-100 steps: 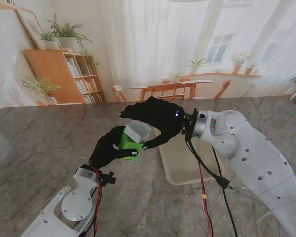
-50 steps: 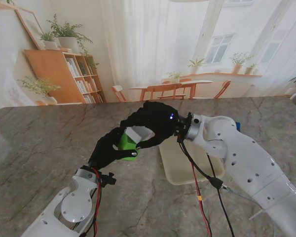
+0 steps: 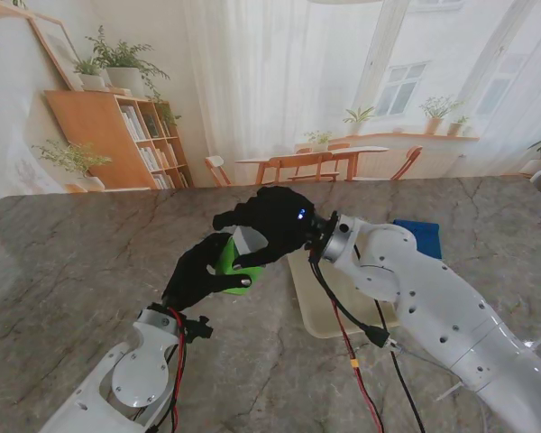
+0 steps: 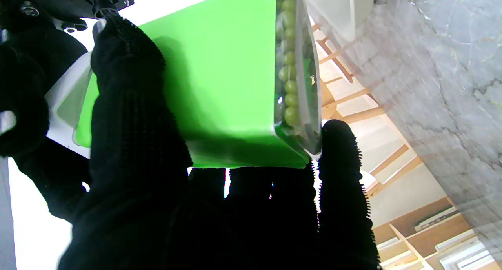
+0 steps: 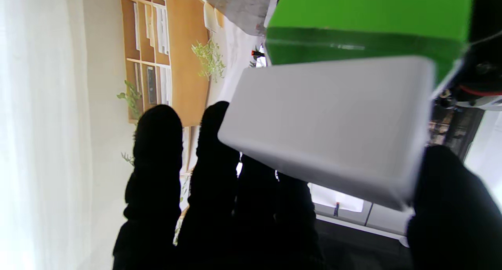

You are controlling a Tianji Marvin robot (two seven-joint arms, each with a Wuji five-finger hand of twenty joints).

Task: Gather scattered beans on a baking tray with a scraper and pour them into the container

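Two hands met mid-air: left hand [image 3: 197, 271] fingers clamped the stiff, light green container [image 3: 232, 259] by its back, right hand [image 3: 272, 222] fingers wrapped the rigid white container [image 3: 249, 242], slippery plastic both.

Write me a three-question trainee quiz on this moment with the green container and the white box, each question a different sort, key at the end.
1. True or false: the left hand holds the green container.
2. What does the right hand grip? A) the blue item B) the white box C) the tray
3. Fill in: through the container's clear side, the left wrist view shows round green ____.

Key:
1. True.
2. B, the white box, held right against the container; the tray lies on the table, and the blue item lies on the table to its right.
3. Beans.
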